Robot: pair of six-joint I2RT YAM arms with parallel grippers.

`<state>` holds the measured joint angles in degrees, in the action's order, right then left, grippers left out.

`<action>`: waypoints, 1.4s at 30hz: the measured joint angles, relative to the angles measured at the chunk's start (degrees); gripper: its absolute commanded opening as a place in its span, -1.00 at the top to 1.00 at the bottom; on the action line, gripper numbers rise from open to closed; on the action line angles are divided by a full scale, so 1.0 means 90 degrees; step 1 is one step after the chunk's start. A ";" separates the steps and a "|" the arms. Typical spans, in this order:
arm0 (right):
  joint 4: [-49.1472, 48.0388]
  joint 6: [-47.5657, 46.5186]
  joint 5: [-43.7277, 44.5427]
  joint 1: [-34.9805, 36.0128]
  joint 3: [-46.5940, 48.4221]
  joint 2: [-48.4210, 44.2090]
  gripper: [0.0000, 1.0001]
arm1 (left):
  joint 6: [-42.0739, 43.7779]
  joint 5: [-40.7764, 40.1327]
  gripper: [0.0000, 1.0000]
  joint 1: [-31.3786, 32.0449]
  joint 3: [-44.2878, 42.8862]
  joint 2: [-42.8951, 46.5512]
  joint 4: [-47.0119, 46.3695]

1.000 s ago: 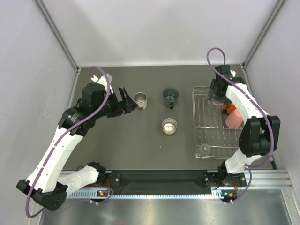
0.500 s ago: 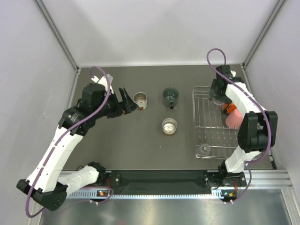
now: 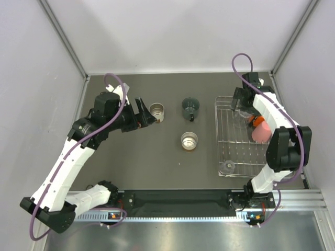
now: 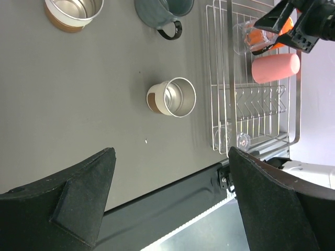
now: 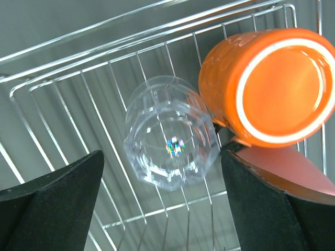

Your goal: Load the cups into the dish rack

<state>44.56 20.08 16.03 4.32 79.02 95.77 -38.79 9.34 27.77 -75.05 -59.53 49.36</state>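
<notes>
Left gripper (image 3: pixel 147 112), well left of the dish rack (image 3: pixel 218 137): jaws spread wide, nothing held, tips well above a steel cup (image 3: pixel 156 111) with a brown band, upright, mouth open. Thin rigid metal, likely light, and the shiny wall could slip. Best hold is probably one finger inside the rim and one outside, or across the body.

Dark green cup (image 3: pixel 191 108), nearer the rack, has a side handle. It looks stiff; grab the body or rim, not the handle.

Second steel cup (image 3: pixel 189 140), left of the rack's middle, upright, well apart from the others with room all round.

The table (image 3: pixel 131 167) is dark, matte and flat, so cups may slide if nudged. Pale walls close in on three sides.

The rack sits at the table's right. A clear cup (image 5: pixel 171 136) in its far part looks to be base up, touching or just beside an orange cup (image 5: pixel 269 87) standing base up. A pink cup (image 3: pixel 260 132) lies next to the orange one. Another clear cup (image 3: pixel 227 167) sits in the rack's near-left corner. Clear plastic is light and tips easily on the wires.

Right gripper (image 5: pixel 162 209) hangs over the rack's far part, jaws wide either side of the clear cup, not gripping it.
</notes>
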 measured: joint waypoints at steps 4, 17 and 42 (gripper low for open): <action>0.0202 -0.0002 -0.0056 0.0022 0.0019 -0.0376 -0.98 | 0.0000 0.0143 -0.85 0.0000 0.0000 -0.0061 -0.0002; 0.1273 0.0010 -0.0389 0.0187 0.0010 -0.2674 -0.99 | -0.0240 0.0738 -0.54 0.0000 -0.0129 -0.1324 -0.0272; 0.3145 0.0114 -0.1423 0.0189 -0.0554 -0.5095 -0.99 | -0.1532 -0.2011 -0.69 0.1035 -0.3793 -0.6028 0.0330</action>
<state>72.86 21.10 3.22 6.02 74.04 49.91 -52.58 -8.75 37.08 -109.19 -113.78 52.34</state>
